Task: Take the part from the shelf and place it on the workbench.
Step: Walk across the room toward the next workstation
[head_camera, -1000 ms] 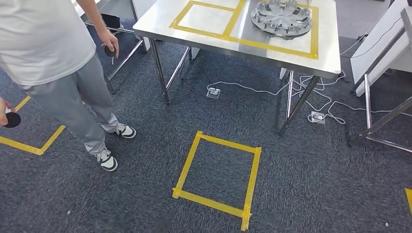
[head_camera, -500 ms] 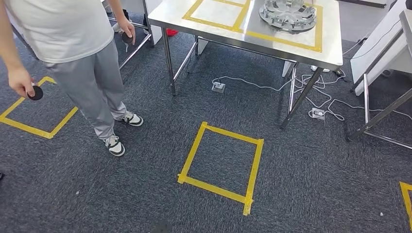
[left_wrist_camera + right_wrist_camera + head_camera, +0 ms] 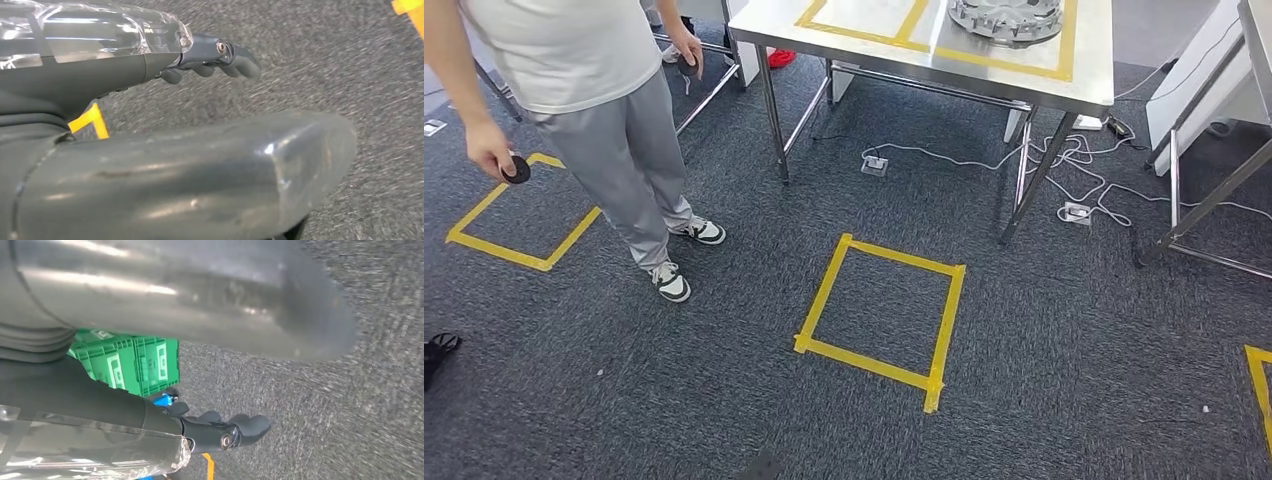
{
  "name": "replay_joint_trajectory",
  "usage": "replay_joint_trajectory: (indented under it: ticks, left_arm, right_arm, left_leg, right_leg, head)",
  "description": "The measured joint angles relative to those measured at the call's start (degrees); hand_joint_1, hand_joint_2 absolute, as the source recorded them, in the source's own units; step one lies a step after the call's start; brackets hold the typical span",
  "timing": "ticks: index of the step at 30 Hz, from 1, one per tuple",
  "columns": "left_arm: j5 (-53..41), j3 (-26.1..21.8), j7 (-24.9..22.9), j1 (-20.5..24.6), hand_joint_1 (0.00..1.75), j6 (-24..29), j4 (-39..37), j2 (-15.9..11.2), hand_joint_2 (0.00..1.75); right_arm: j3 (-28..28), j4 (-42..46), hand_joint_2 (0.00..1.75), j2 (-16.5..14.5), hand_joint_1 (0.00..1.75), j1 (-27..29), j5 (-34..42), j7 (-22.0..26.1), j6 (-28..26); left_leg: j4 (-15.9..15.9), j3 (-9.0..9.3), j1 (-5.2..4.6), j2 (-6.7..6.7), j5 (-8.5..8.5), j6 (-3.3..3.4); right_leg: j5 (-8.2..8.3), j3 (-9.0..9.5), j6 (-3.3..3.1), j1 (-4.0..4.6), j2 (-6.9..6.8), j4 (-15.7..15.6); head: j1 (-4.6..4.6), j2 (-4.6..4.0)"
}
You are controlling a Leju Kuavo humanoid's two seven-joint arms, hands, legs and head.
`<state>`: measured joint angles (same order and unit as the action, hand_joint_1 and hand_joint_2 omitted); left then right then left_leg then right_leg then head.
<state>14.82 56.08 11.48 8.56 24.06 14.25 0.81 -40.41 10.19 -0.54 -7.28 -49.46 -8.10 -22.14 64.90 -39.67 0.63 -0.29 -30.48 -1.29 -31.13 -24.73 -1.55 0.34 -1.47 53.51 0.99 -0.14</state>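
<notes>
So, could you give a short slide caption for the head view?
Steel workbench carrying a grey round part, yellow tape square on carpet, person standing left.

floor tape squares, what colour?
Yellow, on dark grey carpet. The tape square shows best in the head view.

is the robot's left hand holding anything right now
No, it holds nothing. In the left wrist view the left robot hand hangs over bare carpet, fingers loosely curled.
</notes>
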Motion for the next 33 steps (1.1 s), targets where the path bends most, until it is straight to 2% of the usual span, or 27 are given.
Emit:
replay_joint_trajectory:
  ticks: [1,2,3,6,8,10,12,13,14,15,16,17,18,19,20,21,22,23,25,26,27,28,29,30,31,33]
  left_arm:
    - [0.0,0.0,0.0,0.0,0.0,-0.1,0.0,0.0,0.0]
    - [0.0,0.0,0.0,0.0,0.0,-0.1,0.0,-0.1,0.0]
    - [0.0,0.0,0.0,0.0,0.0,-0.2,0.0,-0.1,0.0]
    - [0.0,0.0,0.0,0.0,0.0,-0.2,0.0,-0.1,0.0]
    - [0.1,0.0,0.0,-0.1,0.0,-0.2,0.0,-0.1,0.0]
    - [0.1,0.0,0.0,0.0,0.0,-0.3,-0.1,-0.2,0.0]
    - [0.1,0.0,0.0,0.1,0.0,-0.3,-0.1,-0.3,0.0]
    - [0.1,0.0,0.0,0.2,0.0,-0.3,-0.1,-0.3,0.0]
    - [0.1,0.0,0.0,0.1,0.0,-0.3,-0.1,-0.3,0.0]
    - [0.1,0.0,0.0,0.1,0.0,-0.3,-0.1,-0.3,0.0]
    - [0.1,0.0,0.0,0.1,0.0,-0.3,-0.1,-0.4,0.0]
    - [0.1,0.0,0.0,0.1,0.0,-0.4,-0.1,-0.3,0.0]
    - [0.1,0.0,0.0,0.2,0.0,-0.5,0.0,-0.3,0.0]
    - [0.1,0.0,0.0,0.2,0.0,-0.7,0.0,-0.2,0.0]
    - [0.1,0.0,0.0,0.2,0.0,-0.9,0.0,-0.2,0.0]
    - [0.1,0.0,0.0,0.1,0.0,-1.1,0.0,-0.2,0.0]
    - [0.1,0.0,0.0,0.0,0.0,-1.3,0.0,-0.2,0.0]
    - [0.1,0.1,0.0,0.0,0.0,-1.4,0.0,-0.2,0.0]
    - [0.1,0.2,0.0,-0.1,0.0,-1.6,0.0,-0.2,0.0]
    - [0.1,0.3,0.1,0.0,0.0,-1.7,0.0,-0.1,0.0]
    - [0.0,0.4,0.1,0.0,0.0,-1.8,0.0,0.0,0.0]
    - [0.0,0.4,0.1,-0.1,0.0,-1.9,0.0,0.0,0.0]
    - [-0.1,0.4,0.1,-0.1,0.0,-1.9,0.0,0.1,0.0]
    - [-0.1,0.5,0.1,-0.3,0.0,-1.9,0.0,0.1,0.0]
    - [-0.1,0.5,0.1,-0.3,0.0,-1.9,0.0,0.1,0.0]
    - [-0.2,0.6,0.2,-0.2,0.0,-1.9,0.0,0.0,0.0]
  right_arm:
    - [0.0,0.0,0.0,0.0,0.0,0.1,0.0,0.0,0.0]
    - [0.0,0.0,0.0,0.0,0.0,0.1,0.0,0.0,0.1]
    - [0.0,-0.1,0.0,0.0,0.0,0.1,0.0,0.0,0.1]
    - [0.0,-0.1,0.0,0.0,0.0,0.1,0.0,0.0,0.1]
    - [0.0,-0.1,0.0,0.0,0.0,0.1,0.0,0.0,0.1]
    - [0.0,-0.2,0.0,-0.1,0.0,0.1,0.0,0.0,0.1]
    - [0.0,-0.3,0.0,-0.1,0.0,0.1,0.0,0.0,0.2]
    - [0.0,-0.3,0.0,-0.2,0.0,0.1,0.0,0.0,0.1]
    - [0.0,-0.4,0.0,-0.2,0.0,0.1,-0.1,0.0,0.1]
    - [0.0,-0.4,0.0,-0.2,0.0,0.0,-0.1,0.0,0.1]
    - [0.0,-0.4,0.0,-0.2,0.0,0.1,-0.1,0.0,0.1]
    - [0.0,-0.4,0.0,-0.2,0.0,0.2,-0.1,-0.1,0.2]
    - [0.0,-0.4,0.0,-0.1,0.0,0.3,-0.1,-0.2,0.2]
    - [0.0,-0.5,0.0,-0.1,0.0,0.5,-0.1,-0.3,0.2]
    - [0.0,-0.5,0.0,0.0,0.0,0.6,0.0,-0.5,0.3]
    - [0.0,-0.5,0.0,0.0,0.0,0.5,0.0,-0.7,0.3]
    - [0.0,-0.6,0.0,0.0,0.0,0.5,0.1,-0.9,0.4]
    - [0.0,-0.6,0.0,0.0,0.0,0.4,0.1,-0.9,0.5]
    - [0.0,-0.6,0.0,0.1,0.0,0.1,0.1,-1.1,0.6]
    - [0.0,-0.7,0.0,0.1,0.0,0.1,0.1,-1.2,0.7]
    - [0.1,-0.7,0.0,0.2,0.0,0.0,0.1,-1.3,0.8]
    - [0.1,-0.7,0.0,0.3,0.0,0.0,0.0,-1.5,0.9]
    - [0.1,-0.7,0.0,0.3,0.0,-0.2,-0.1,-1.6,1.0]
    - [0.1,-0.7,0.0,0.3,0.0,-0.3,-0.2,-1.7,1.1]
    - [0.1,-0.8,0.0,0.3,0.0,-0.4,-0.3,-1.8,1.2]
    - [0.1,-0.8,0.0,0.2,0.0,-0.3,-0.5,-1.9,1.3]
  left_leg:
    - [3.2,-0.9,0.01,0.02,-2.3,-0.14]
    - [5.8,-1.59,0.01,0.04,-3.7,-0.25]
    - [7.3,-2.0,0.01,0.06,-4.3,-0.33]
    - [8.4,-2.27,0.02,0.08,-4.4,-0.39]
    - [9.4,-2.28,0.02,0.16,-3.89,-0.47]
    - [2.8,3.14,-0.23,3.56,-1.48,-0.34]
    - [-4.9,8.48,-0.61,6.68,0.08,0.35]
    - [-5.4,8.5,-0.79,6.41,-0.2,0.86]
    - [-5.6,8.26,-0.65,5.5,-0.16,1.42]
    - [-5.8,8.01,-0.54,4.55,-0.01,1.95]
    - [-5.9,7.7,-0.4,3.61,0.31,2.4]
    - [-6.0,7.36,-0.24,2.64,0.67,2.77]
    - [-6.0,6.98,-0.2,1.65,0.99,2.98]
    - [-5.9,6.6,-0.18,0.63,1.32,3.09]
    - [-5.9,6.26,-0.18,-0.39,1.63,3.12]
    - [-5.9,5.99,-0.19,-1.35,1.91,3.1]
    - [-5.9,5.8,-0.23,-2.25,2.17,3.04]
    - [-5.9,5.7,-0.27,-3.05,2.38,2.97]
    - [-5.9,5.53,-0.35,-4.52,2.81,2.67]
    - [-5.9,5.35,-0.31,-5.11,3.05,2.4]
    - [-5.9,5.1,-0.22,-5.67,3.32,2.06]
    - [-5.9,4.78,-0.13,-6.15,3.64,1.62]
    - [-6.0,4.44,-0.06,-6.58,3.97,1.15]
    - [-5.9,4.08,-0.14,-6.06,4.02,0.82]
    - [-5.3,3.52,-0.31,-4.53,3.41,0.52]
    - [-1.1,1.46,-0.41,-0.74,0.05,0.12]
  right_leg:
    - [0.31,-0.42,-0.16,0.08,-0.4,0.0]
    - [0.52,-0.7,-0.19,0.15,-0.71,0.1]
    - [0.64,-0.88,-0.22,0.2,-0.9,0.1]
    - [0.75,-1.08,-0.22,0.24,-1.09,0.2]
    - [0.89,-1.45,-0.19,0.28,-1.43,0.4]
    - [0.74,-2.49,0.29,0.45,-2.85,1.7]
    - [0.38,-3.38,0.96,0.73,-4.77,3.4]
    - [0.29,-3.51,1.18,0.84,-5.51,3.7]
    - [0.18,-3.51,1.36,0.86,-6.17,3.8]
    - [-0.24,-3.64,1.69,0.78,-5.8,4.2]
    - [-1.22,-4.01,2.11,0.6,-4.63,5.2]
    - [-2.89,-4.81,2.58,0.34,-2.9,7.3]
    - [-4.99,-6.01,3.01,0.06,-0.95,10.5]
    - [-7.04,-7.41,3.25,-0.16,0.21,14.2]
    - [-8.39,-8.61,3.36,-0.28,0.76,17.5]
    - [-8.63,-9.17,3.32,-0.31,0.99,19.1]
    - [-7.64,-8.84,3.16,-0.3,1.16,18.6]
    - [-5.7,-7.63,2.88,-0.27,1.46,16.1]
    - [-1.57,-4.24,2.06,-0.21,3.48,8.3]
    - [-0.44,-3.08,1.72,-0.15,4.49,5.5]
    - [-0.05,-2.52,1.42,-0.08,5.26,3.9]
    - [-0.19,-2.45,1.21,0.01,5.38,3.5]
    - [-0.08,-2.46,1.04,0.03,4.89,3.2]
    - [0.21,-2.46,0.9,-0.04,4.27,2.6]
    - [0.65,-2.48,0.68,-0.13,3.65,2.0]
    - [1.51,-2.74,0.38,-0.26,2.16,1.1]
  head:
    - [-0.08,0.0]
    - [-0.12,0.0]
    - [-0.13,0.0]
    - [-0.12,0.01]
    - [-0.13,0.01]
    - [-0.25,0.01]
    - [-0.36,0.01]
    - [-0.33,0.01]
    - [-0.29,0.01]
    - [-0.24,0.0]
    - [-0.15,0.01]
    - [-0.12,0.01]
    - [0.0,0.01]
    - [0.08,0.01]
    - [0.13,0.01]
    - [0.19,0.01]
    - [0.21,0.01]
    - [0.22,0.01]
    - [0.2,0.01]
    - [0.19,0.01]
    - [0.2,0.01]
    - [0.25,0.01]
    - [0.32,0.01]
    - [0.37,0.01]
    - [0.25,0.01]
    - [-0.21,0.01]
